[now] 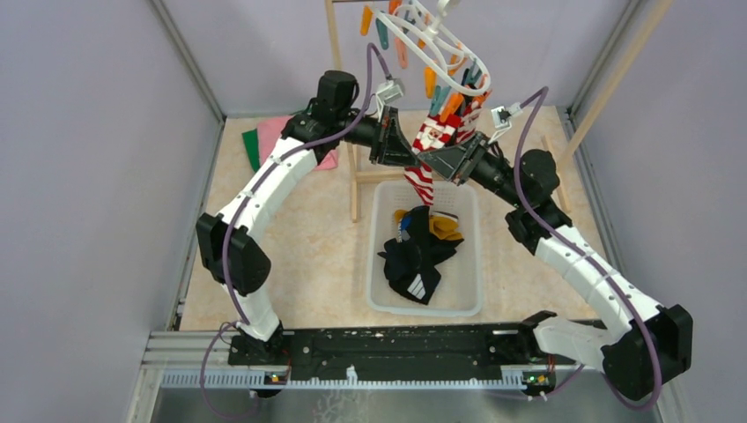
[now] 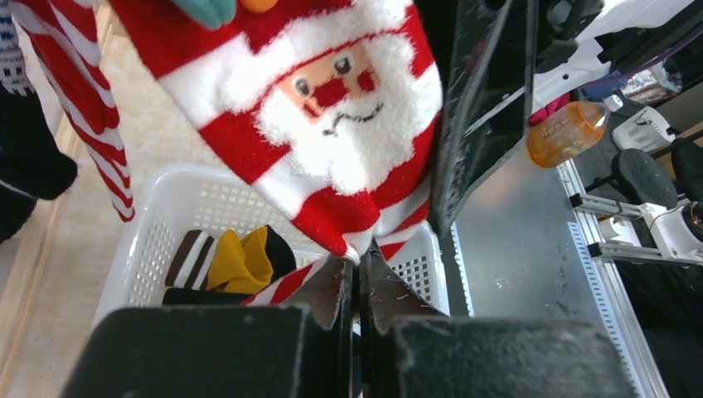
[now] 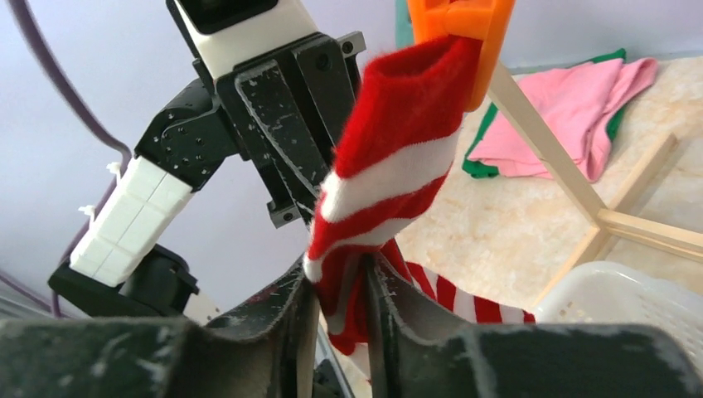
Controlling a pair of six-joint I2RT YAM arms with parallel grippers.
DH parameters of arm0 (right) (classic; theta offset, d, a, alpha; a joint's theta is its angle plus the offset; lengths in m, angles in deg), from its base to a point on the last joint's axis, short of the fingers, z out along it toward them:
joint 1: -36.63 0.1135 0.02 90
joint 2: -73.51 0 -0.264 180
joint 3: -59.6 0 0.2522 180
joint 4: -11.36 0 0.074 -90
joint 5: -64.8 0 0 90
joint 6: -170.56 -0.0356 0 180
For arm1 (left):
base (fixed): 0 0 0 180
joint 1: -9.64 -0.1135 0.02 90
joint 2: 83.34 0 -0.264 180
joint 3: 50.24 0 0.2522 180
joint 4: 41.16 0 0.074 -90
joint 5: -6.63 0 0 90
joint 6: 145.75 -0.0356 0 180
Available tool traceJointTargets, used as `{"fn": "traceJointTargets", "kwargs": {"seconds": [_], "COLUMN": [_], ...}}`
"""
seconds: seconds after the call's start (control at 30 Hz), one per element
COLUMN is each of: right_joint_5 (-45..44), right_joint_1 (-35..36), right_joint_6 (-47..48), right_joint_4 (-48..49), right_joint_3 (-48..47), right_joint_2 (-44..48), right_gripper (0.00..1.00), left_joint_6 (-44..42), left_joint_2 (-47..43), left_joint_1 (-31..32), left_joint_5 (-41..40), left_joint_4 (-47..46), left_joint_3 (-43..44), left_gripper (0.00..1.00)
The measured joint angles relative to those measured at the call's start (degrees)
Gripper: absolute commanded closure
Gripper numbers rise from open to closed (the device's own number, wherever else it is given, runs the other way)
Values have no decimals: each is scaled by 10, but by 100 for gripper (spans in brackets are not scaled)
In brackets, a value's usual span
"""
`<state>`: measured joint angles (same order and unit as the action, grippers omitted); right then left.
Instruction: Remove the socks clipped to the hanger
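A red-and-white striped sock with a knitted Santa face (image 1: 433, 135) hung from an orange plastic peg (image 3: 461, 23) of the small round white plastic clip hanger (image 1: 438, 55). It dangled just at twelve o'clock of the white mesh plastic basket (image 1: 377, 231). In that basket lay a heap of black, white-marked and mustard-yellow socks (image 1: 421, 257).

The left arm rose from its base at seven o'clock, bent at the elbow and reached across to the sock. The left gripper (image 2: 358, 264) had its fingers drawn almost together, nipping the sock just below the Santa face. The right arm swept up from five o'clock in a mirrored bend. The right gripper (image 3: 340, 282) was pressed narrow on a fold of the sock's striped leg below the peg.

The hanger's hook was cut off at the top edge of the overhead view, and the two gripper bodies covered the sock's middle there. The left wrist view lost its toe behind the fingers.
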<state>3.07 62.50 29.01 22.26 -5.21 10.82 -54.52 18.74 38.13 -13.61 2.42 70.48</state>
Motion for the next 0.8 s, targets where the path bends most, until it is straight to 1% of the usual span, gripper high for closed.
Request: {"fn": "traceJointTargets", "kwargs": {"seconds": [0.1, 0.2, 0.3, 0.47, 0.8], "right_joint_5": [-17, -46, -80, -105, -123], "right_joint_1": [0, -2, -11, -43, -56], "right_joint_6": [24, 47, 70, 87, 105], "right_joint_4": [-40, -81, -109, -115, -66], "right_joint_3": [-15, -31, -42, -58, -141], "right_joint_2": [0, 0, 3, 1, -72], "right_gripper": [54, 46, 44, 44, 44], "left_joint_6": [15, 24, 32, 36, 64], "left_joint_2": [-4, -7, -12, -24, -33], "left_joint_1": [-1, -2, -2, -2, -2], "left_joint_5": [-2, -8, -14, -17, -17], "left_joint_4": [-25, -37, -42, -48, -68], "left_joint_3": [-29, -49, -56, -56, -56], "left_gripper": [100, 100, 100, 100, 100]}}
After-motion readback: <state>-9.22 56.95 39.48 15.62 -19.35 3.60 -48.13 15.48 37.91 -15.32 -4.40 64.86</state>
